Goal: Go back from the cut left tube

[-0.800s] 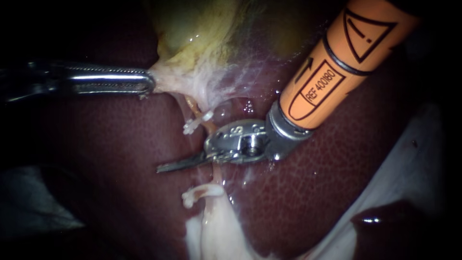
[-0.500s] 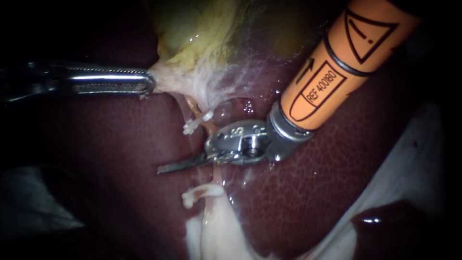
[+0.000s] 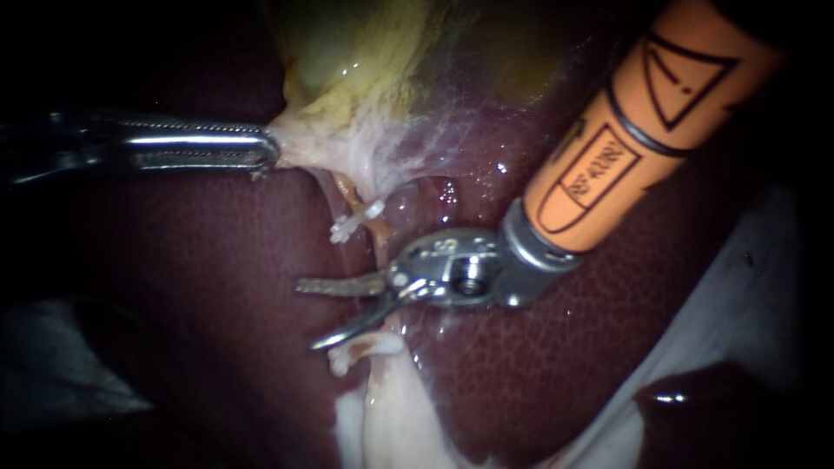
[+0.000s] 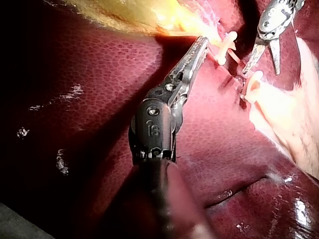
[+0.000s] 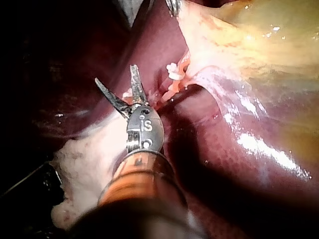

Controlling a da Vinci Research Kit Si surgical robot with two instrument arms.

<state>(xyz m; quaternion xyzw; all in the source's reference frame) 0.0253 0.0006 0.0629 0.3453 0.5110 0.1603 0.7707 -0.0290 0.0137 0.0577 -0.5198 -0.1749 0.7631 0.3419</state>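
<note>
My right instrument (image 3: 308, 314), with an orange shaft, comes in from the upper right, and its two blades stand open. They lie on the liver (image 3: 200, 252) between two white clips. The upper clip (image 3: 352, 224) sits on a thin orange tube (image 3: 375, 230) and the lower clip (image 3: 358, 349) on a pale stump. In the right wrist view the open blades (image 5: 115, 74) sit to the left of the upper clip (image 5: 173, 70). My left instrument (image 3: 271, 149) is shut on pale tissue at the gallbladder's (image 3: 365, 61) narrow end and holds it taut; the left wrist view shows the same hold (image 4: 203, 42).
Pale fatty tissue (image 3: 391, 417) lies below the lower clip. A white cloth (image 3: 747, 295) borders the liver at the right. Dark liver surface surrounds the tube on both sides.
My right instrument's blades have opened and it has drawn back a little to the right. The left instrument and the clips have not moved.
</note>
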